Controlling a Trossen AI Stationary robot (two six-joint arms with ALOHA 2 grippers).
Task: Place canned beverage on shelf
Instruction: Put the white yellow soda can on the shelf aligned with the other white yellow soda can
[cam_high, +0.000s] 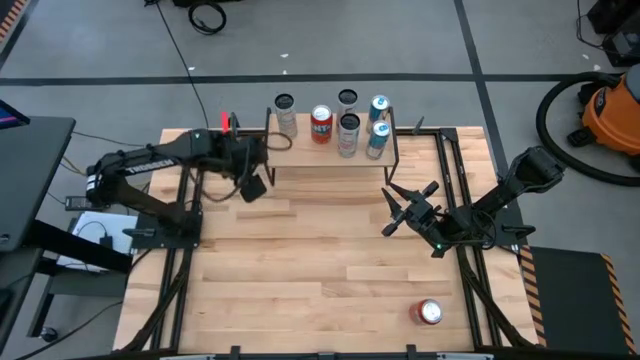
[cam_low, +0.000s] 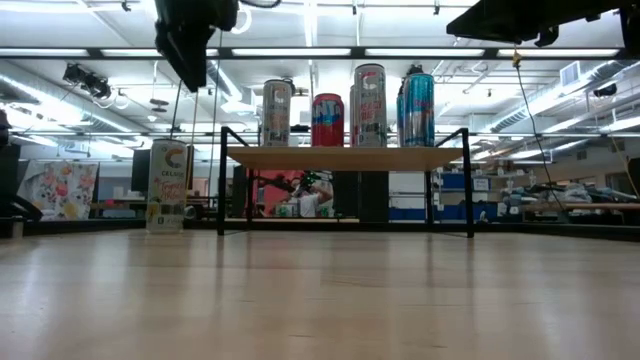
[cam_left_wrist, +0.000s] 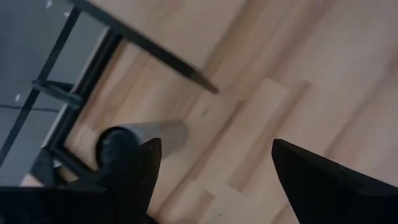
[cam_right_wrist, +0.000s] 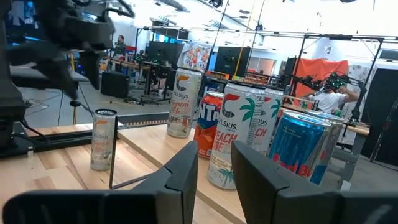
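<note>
The shelf (cam_high: 305, 152) (cam_low: 345, 157) stands at the table's far middle on thin black legs, with several cans upright on its top board, among them a red one (cam_high: 321, 122) (cam_right_wrist: 205, 127). A white Celsius can (cam_low: 168, 185) (cam_right_wrist: 102, 140) (cam_left_wrist: 155, 134) stands upright on the table just left of the shelf. My left gripper (cam_high: 252, 185) (cam_left_wrist: 211, 168) hangs open above the table close to that can, touching nothing. My right gripper (cam_high: 390, 210) (cam_right_wrist: 214, 168) is held level right of the shelf, facing the cans, open by a narrow gap with nothing in it.
A red can (cam_high: 428, 313) stands upright near the table's front right corner. Black frame rails (cam_high: 180, 260) (cam_high: 470, 290) run along the table's left and right sides. Bare wood (cam_high: 310, 260) lies between the arms and toward the near edge.
</note>
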